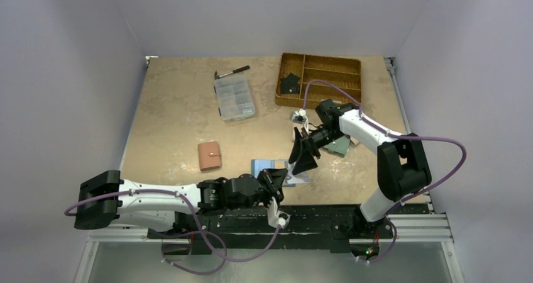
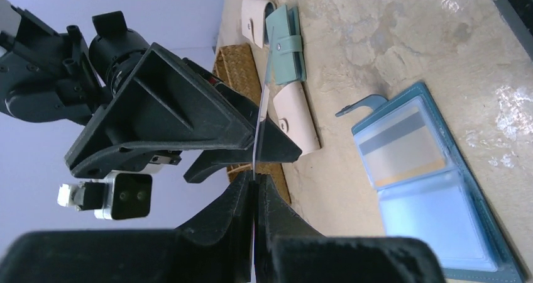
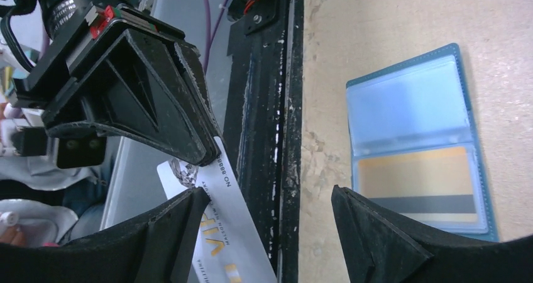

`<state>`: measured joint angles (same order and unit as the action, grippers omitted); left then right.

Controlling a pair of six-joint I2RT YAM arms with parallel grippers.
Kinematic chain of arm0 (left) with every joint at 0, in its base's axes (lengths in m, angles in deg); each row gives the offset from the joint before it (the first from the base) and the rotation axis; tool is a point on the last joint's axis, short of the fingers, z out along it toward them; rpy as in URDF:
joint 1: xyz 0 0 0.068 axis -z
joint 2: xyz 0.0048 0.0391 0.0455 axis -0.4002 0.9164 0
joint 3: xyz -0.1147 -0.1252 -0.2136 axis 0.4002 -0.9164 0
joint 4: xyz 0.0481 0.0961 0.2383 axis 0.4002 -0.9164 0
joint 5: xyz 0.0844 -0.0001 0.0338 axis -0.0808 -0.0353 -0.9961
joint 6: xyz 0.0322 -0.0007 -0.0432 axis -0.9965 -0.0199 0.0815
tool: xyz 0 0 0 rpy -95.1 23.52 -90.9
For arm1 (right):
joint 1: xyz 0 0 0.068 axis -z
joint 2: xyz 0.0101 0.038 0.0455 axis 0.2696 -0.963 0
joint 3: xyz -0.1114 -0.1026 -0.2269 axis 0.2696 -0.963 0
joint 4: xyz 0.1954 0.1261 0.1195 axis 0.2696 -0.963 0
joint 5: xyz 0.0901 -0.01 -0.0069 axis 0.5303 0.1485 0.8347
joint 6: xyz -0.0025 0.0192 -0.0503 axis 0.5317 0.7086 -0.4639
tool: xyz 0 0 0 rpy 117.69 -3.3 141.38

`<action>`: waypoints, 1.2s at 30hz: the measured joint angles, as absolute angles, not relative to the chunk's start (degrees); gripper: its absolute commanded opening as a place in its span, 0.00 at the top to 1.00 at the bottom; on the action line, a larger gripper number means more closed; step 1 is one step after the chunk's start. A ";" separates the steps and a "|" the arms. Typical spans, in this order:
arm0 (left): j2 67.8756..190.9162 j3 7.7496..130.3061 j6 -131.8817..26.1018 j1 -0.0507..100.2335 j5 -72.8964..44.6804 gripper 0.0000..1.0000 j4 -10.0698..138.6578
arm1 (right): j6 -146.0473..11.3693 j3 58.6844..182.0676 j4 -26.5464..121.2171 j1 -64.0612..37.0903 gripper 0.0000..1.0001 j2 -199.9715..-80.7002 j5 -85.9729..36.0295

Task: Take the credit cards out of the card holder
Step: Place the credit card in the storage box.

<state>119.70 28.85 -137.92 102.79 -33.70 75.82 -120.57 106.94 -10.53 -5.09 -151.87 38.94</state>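
Right wrist view: the left gripper (image 2: 254, 183) is clamped on a pale credit card (image 3: 227, 221), and the right gripper (image 3: 269, 198) stands apart around it. The card holder (image 3: 408, 104) lies open at the table's (image 3: 377, 31) near edge. Probably next: set this card down and extract the tan card (image 3: 415, 173).

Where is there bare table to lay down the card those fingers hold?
Widest bare patch: left of the clear box and brown wallet, toward the table's edge. Another: between that box and the open card holder. Crowded: by the right arm, between wicker tray and piled wallets.
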 measured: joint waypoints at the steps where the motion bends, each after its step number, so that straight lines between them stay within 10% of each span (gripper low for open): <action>1: 120.05 28.82 -139.27 102.79 -33.90 1.00 76.01 | -120.59 106.94 -10.79 -5.33 0.17 -152.33 38.98; 11: 122.35 27.82 -147.25 102.79 -37.20 1.00 78.68 | -120.85 107.79 -13.35 -5.81 0.32 -155.37 39.57; 23: 122.63 25.94 -149.55 102.77 -39.21 1.00 78.83 | -121.38 108.88 -15.42 -6.01 1.00 -156.99 40.99; 33: 122.68 24.96 -139.95 102.72 -40.15 0.53 81.37 | -121.40 109.45 -15.92 -6.05 1.00 -157.67 41.36; 36: 122.65 25.07 -133.50 102.70 -40.74 0.12 81.70 | -122.25 109.56 -15.90 -6.10 1.00 -157.67 40.31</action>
